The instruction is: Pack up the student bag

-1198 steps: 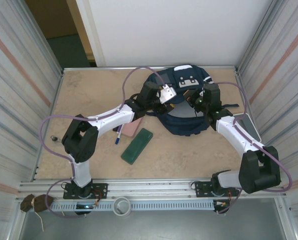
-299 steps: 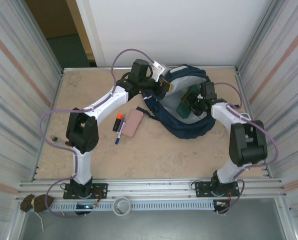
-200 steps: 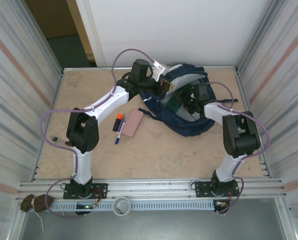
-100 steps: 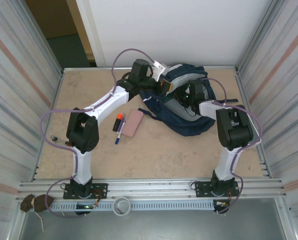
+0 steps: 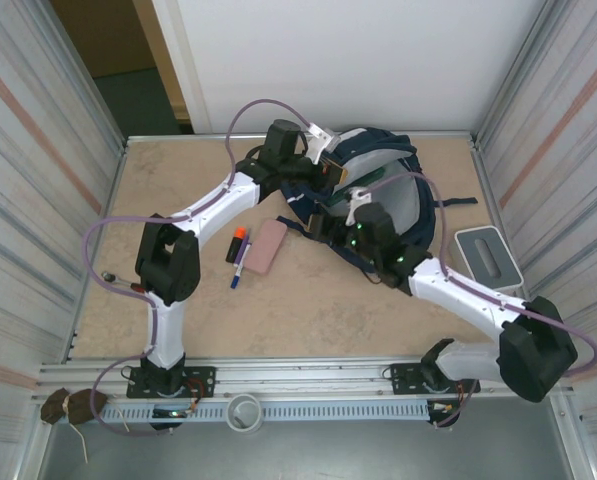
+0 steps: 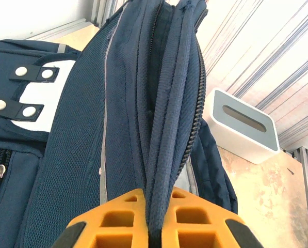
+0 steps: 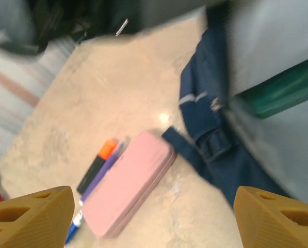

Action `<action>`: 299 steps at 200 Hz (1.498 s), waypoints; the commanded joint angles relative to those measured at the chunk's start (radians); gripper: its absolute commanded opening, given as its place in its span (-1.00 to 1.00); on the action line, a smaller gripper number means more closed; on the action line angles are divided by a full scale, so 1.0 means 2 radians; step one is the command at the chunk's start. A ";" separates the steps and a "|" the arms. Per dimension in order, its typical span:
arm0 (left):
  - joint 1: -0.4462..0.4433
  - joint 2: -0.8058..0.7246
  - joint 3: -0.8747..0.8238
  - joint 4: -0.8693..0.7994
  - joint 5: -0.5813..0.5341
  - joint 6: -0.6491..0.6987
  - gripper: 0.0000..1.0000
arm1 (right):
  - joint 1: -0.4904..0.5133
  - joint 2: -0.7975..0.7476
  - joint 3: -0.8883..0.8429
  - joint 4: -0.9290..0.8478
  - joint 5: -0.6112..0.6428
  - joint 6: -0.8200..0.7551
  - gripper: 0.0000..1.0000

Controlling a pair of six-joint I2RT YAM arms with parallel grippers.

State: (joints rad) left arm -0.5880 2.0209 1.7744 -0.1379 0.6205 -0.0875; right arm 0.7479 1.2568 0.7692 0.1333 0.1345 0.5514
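currently left gripper (image 6: pixel 154 230) pinches student bag (image 6: pixel 76 155) (zipper edge); right gripper (image 7: pixel 154 214) spread wide.

Woven navy cloth with mesh panels on the student bag (image 6: pixel 123 129). Smooth, matt pink case (image 7: pixel 128 191). Mottled, faintly glossy tabletop (image 5: pixel 178 190).

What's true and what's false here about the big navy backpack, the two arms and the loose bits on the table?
1. The left gripper clamps the zip edge of the navy blue fabric backpack. True.
2. The right gripper grips the flat pink case. False: its fingers are spread with nothing between them, and the case lies on the beige table.
3. A flat green item sits inside the backpack. True.
4. The orange highlighter is packed in the backpack. False: it lies on the table beside the pink case.
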 commanded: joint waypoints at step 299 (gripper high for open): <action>0.005 0.002 0.024 0.017 0.019 0.008 -1.00 | 0.092 0.332 0.174 -0.079 0.055 -0.083 0.96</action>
State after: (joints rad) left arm -0.5880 2.0312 1.7859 -0.1528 0.6220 -0.0822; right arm 0.9649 1.9076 1.0714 -0.0311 0.3267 0.3256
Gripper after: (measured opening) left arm 0.094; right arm 0.980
